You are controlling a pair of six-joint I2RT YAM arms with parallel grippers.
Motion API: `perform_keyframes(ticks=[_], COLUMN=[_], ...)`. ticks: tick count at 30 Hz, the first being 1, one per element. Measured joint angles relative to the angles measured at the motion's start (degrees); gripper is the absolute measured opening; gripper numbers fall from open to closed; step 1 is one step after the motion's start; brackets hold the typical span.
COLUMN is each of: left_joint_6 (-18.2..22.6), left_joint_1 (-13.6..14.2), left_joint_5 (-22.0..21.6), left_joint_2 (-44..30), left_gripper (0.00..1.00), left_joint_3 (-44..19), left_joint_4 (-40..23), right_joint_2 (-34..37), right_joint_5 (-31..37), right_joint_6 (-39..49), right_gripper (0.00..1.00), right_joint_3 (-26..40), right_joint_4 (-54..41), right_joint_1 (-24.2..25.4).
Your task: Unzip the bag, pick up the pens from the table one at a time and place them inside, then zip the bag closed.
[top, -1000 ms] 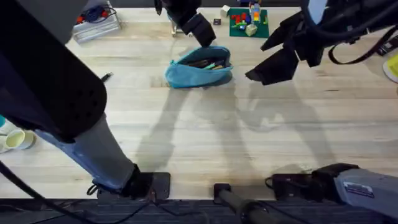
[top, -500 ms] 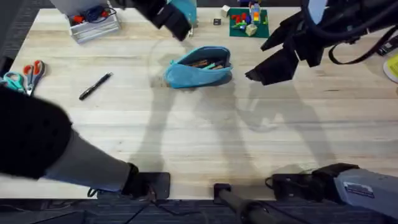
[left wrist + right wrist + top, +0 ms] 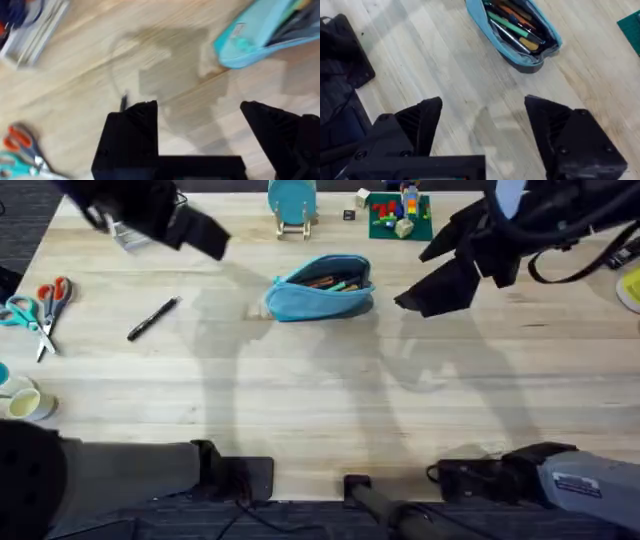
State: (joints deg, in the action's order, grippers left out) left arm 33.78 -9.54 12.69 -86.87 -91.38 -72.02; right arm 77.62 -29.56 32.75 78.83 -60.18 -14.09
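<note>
Bag [image 3: 321, 288] unzipped, pens inside; black pen [image 3: 153, 318] on table [image 3: 320, 400]; both grippers' fingers wide apart, empty.

Robot lab: table-mounted arms [image 3: 120, 470], wooden table [image 3: 330, 410].

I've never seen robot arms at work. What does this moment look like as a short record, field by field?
bag: soft light-blue fabric pouch, unzipped, pens and markers inside
pen outside: slim black pen lying on the light wooden table, apart from the pouch
left gripper: open, empty, above the table
right gripper: open, empty, above the table beside the pouch
scissors: orange- and teal-handled pairs at the table's edge
</note>
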Motion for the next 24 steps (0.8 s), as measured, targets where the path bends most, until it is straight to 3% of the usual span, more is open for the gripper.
perform_keyframes(ticks=[4, 14, 19, 24], left_joint_6=[0.0, 2.6, 5.1, 9.3], left_joint_1=[-4.0, -8.5, -14.0, -19.0], left_joint_5=[-2.8, -11.3, -12.5, -10.9], left_joint_2=[0.0, 0.0, -0.1, -1.8], left_gripper=[0.995, 0.992, 0.993, 0.993], left_joint_3=[1.8, 8.9, 12.3, 12.9], left_joint_4=[1.6, 7.3, 10.9, 11.7], right_joint_2=[0.0, 0.0, 0.0, 0.0], right_joint_5=[0.0, 0.0, 0.0, 0.0], right_joint_6=[0.0, 0.0, 0.0, 0.0], right_gripper=[0.998, 0.998, 0.998, 0.998], right_joint_3=[0.0, 0.0, 0.0, 0.0], right_joint_4=[0.0, 0.0, 0.0, 0.0], right_joint_1=[0.0, 0.0, 0.0, 0.0])
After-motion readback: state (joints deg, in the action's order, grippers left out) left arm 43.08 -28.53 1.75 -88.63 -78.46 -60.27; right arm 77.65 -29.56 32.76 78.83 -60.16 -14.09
